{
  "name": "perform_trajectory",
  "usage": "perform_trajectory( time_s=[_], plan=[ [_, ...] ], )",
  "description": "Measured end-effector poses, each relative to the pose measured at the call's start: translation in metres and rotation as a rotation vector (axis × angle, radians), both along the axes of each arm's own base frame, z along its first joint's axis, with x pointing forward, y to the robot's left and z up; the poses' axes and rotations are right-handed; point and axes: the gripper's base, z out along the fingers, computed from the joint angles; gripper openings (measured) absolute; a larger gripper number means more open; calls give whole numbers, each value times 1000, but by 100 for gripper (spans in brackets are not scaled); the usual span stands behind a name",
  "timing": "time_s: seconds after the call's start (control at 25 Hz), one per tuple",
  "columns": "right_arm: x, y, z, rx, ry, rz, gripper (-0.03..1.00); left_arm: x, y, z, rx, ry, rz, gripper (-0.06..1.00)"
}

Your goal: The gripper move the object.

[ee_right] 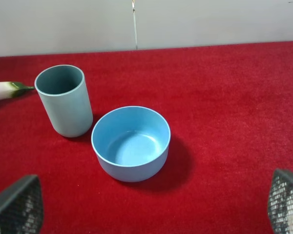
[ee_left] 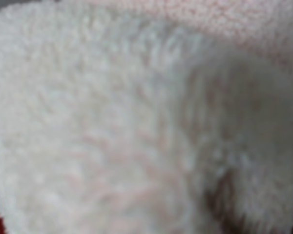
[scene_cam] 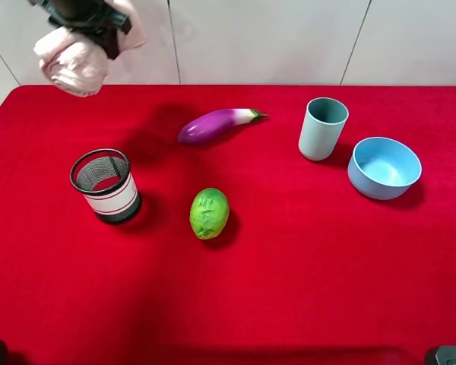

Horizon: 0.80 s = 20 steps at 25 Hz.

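Note:
My left gripper, a black claw, is shut on the object, a pale pink rolled towel. It holds the towel high above the back left corner of the red table. In the left wrist view the towel fills the frame, blurred, and hides the fingers. My right gripper is open and empty. Only its two fingertips show, far apart, high over the table in front of the blue bowl.
A black mesh cup with a white band stands at the left. A green lime lies in the middle and a purple eggplant behind it. A grey-green cup and the blue bowl stand at the right.

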Motion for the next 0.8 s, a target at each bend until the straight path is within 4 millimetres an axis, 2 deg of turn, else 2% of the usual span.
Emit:
perform_trajectory(
  time_s=[0.32,0.8],
  plan=[
    [0,0,0,0,0,0,69,-16,-56,21,-33,-20,-76,51],
    [0,0,0,0,0,0,69,-64,-149,23,-79,-8,-223,51]
  ],
)
